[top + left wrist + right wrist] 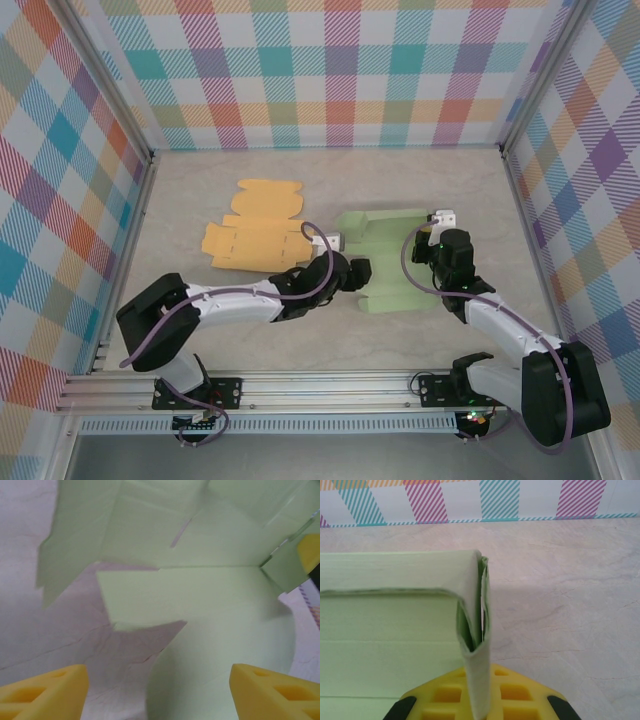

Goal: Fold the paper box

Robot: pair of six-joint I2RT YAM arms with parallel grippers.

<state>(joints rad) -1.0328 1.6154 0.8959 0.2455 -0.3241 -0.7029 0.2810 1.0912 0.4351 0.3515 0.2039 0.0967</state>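
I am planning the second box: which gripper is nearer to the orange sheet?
Left. The left gripper is just right of the orange sheet, at the green sheet's left edge. The right gripper is farther right, pinching the green sheet's right edge.

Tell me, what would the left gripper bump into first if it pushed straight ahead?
Most likely the green box: its flat panel lies right ahead of the open left gripper. Depth is unclear, so it may graze the table just before it.
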